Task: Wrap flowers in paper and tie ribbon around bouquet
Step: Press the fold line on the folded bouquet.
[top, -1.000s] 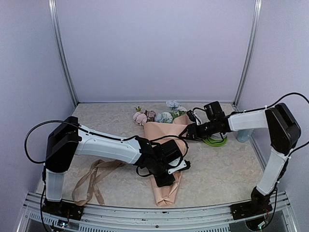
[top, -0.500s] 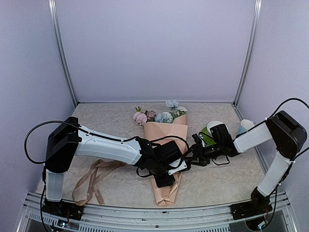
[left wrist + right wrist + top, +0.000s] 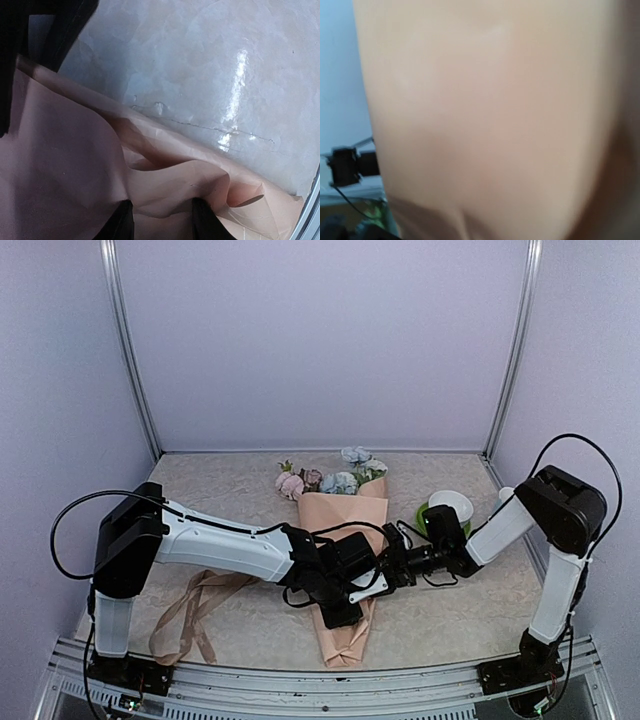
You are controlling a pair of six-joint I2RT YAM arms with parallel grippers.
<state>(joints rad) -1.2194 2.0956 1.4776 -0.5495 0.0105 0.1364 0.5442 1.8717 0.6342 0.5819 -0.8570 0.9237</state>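
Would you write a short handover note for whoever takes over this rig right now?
Left hand: part open around a fold of the paper, midway along the bouquet.
Right hand: against the bouquet's right side; it is part open and closing.
Flowers: wrapped, with blooms showing at the far rim.
Ribbon: lying loose to the left of the bouquet, touched by neither hand.
Done: wrapping. Left to do: tie the ribbon around the bouquet.

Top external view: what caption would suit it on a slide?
Left claw sits on the paper cone of the bouquet while the right claw meets its side; the beige ribbon lies loose nearby.
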